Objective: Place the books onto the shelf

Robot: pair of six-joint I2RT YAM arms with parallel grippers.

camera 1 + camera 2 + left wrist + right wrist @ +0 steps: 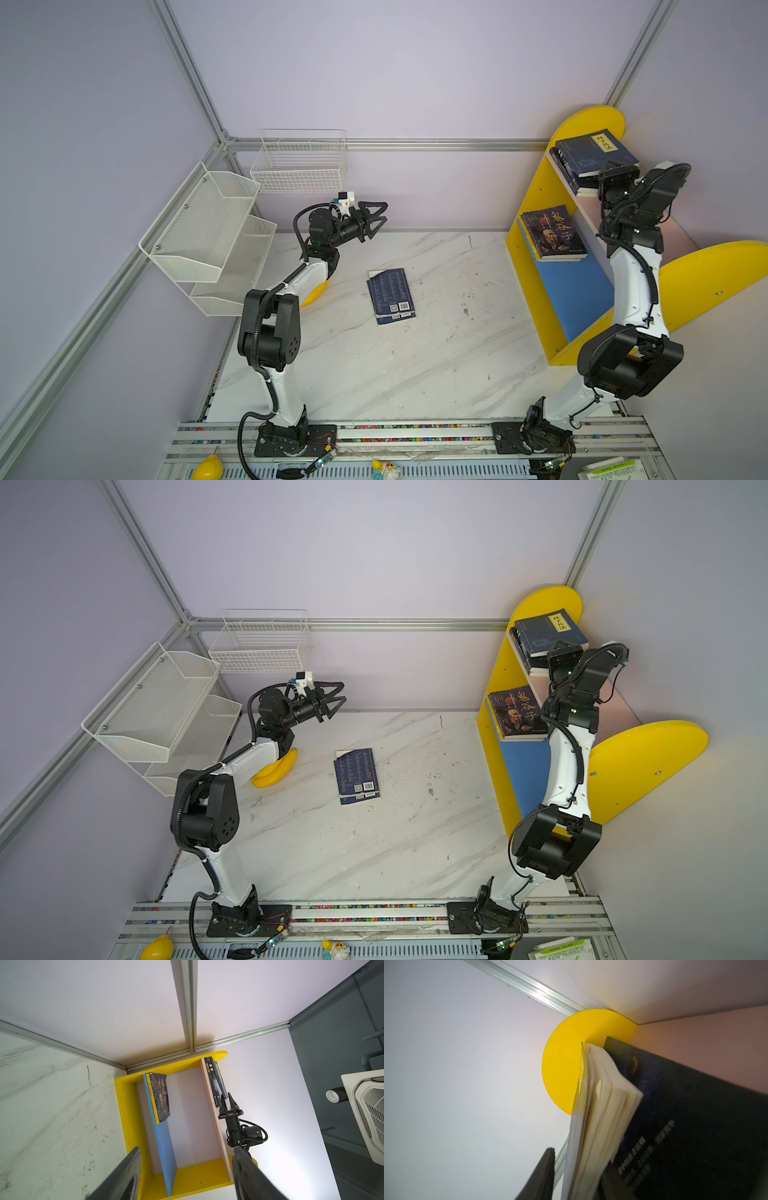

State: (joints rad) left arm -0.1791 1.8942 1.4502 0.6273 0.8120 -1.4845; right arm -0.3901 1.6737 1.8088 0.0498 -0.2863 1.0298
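Top views both show two navy books [390, 296] nearest the arm bases, flat on the desk [436, 374], barcode side up, their long axes running roughly away from the bases and a little skewed. Beyond and above it the left fingers [247, 1176] hang spread wide, holding nothing. The left arm [291, 386] is bent at the elbow, with its wrist level and aimed toward the shelf [530, 291]. I judge this arm the nearer one, since the books lie below its fingers and back toward the bases. Farther right, two books [552, 232] lie flat on the blue lower board [573, 299]. Farthest, the right arm [636, 282] reaches up to the pink upper board [681, 241], well apart from the desk books, with the right fingers [232, 1102] at the edge of the stack of three [596, 151]. In the right wrist view the one visible finger stands off the cover with a slit of light between, so they look released, not clamped
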